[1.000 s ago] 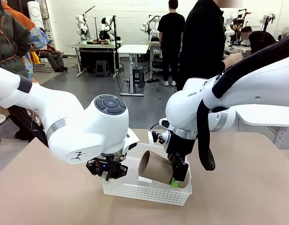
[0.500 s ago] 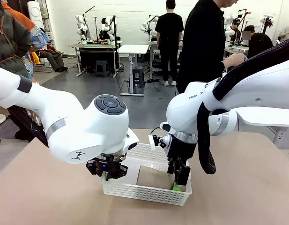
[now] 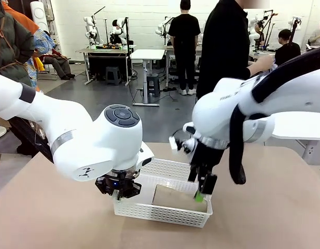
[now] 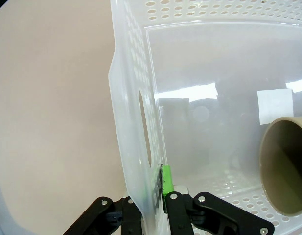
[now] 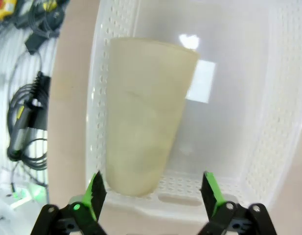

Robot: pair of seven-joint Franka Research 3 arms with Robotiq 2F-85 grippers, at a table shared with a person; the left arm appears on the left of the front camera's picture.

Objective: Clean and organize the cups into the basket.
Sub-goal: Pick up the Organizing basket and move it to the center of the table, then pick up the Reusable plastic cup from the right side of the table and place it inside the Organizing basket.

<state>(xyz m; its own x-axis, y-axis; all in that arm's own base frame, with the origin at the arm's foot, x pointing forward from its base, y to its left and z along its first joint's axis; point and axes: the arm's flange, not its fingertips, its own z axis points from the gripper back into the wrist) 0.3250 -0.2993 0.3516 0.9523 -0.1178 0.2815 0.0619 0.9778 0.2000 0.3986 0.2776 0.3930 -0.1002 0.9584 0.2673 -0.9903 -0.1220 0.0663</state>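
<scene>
A tan-brown cup [image 3: 172,197] lies on its side inside the white basket [image 3: 149,211], which sits mid-table. My right gripper [image 3: 203,191] hangs open just above the cup's right end, touching nothing. In the right wrist view the cup [image 5: 141,117] lies along one basket wall [image 5: 94,98], with my right gripper [image 5: 151,190] above the basket's end rim. My left gripper [image 3: 118,189] is shut on the basket's left end wall. The left wrist view shows my left gripper [image 4: 158,188] pinching that wall [image 4: 133,98] below the cut-out handle, and the cup's open mouth [image 4: 285,166] at the right.
A person in black [image 3: 227,46] stands at the table's far side, with a hand near my right arm. Bare tan table [image 3: 40,218] spreads to both sides of the basket. Cables [image 5: 23,122] hang beyond the table edge in the right wrist view.
My right gripper opened and let go of the tan cup, which dropped from tilted to lying flat in the basket. The right gripper then rose slightly. The left arm stayed still.
</scene>
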